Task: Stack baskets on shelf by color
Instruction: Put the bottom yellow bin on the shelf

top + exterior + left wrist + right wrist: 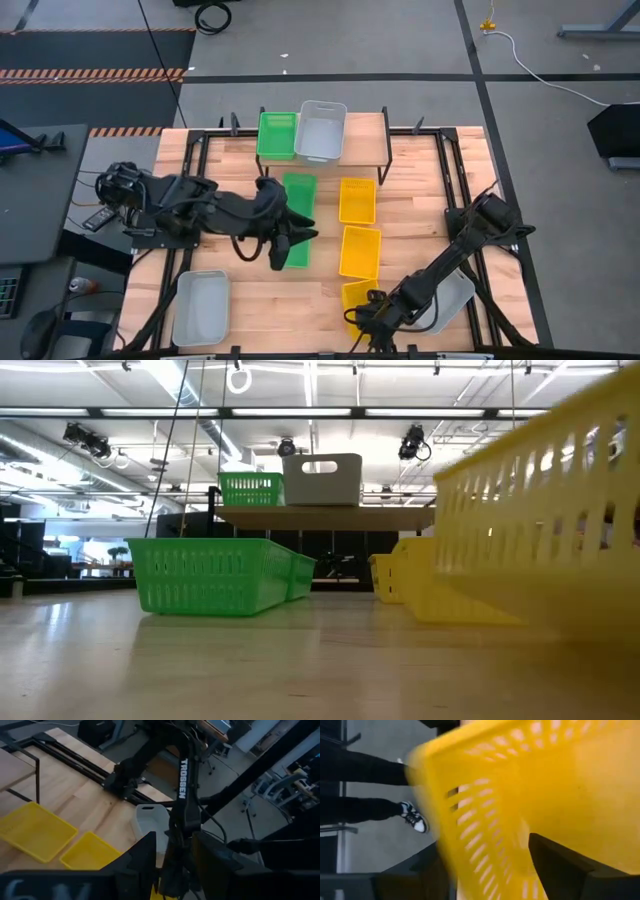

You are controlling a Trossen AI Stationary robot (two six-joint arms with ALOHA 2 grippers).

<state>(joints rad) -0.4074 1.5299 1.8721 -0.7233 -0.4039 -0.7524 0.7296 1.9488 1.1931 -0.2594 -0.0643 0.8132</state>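
With my right gripper (366, 312), I was closing on the near yellow basket (356, 297) at the table's near edge, fingers still apart at its slotted plastic wall (485, 820); the basket looked tilted off the slatted wooden table (250, 290). Beyond its rim, a person's dark trouser legs and black-and-white shoe (414, 817) showed on the grey floor.

My left gripper (281, 246) hovered over the near green basket (297, 248), which lay end to end with a second green basket (299, 192). Its fingers were partly open.

Two more yellow baskets (360, 250) (357, 200) lay in a line toward the shelf (365, 128), a light plank on thin black legs at the far side. On it stood a green basket (277, 134) and a pale grey basket (320, 131), touching. Another grey basket (201, 307) sat near left, and one (455, 297) lay near right under my right arm.
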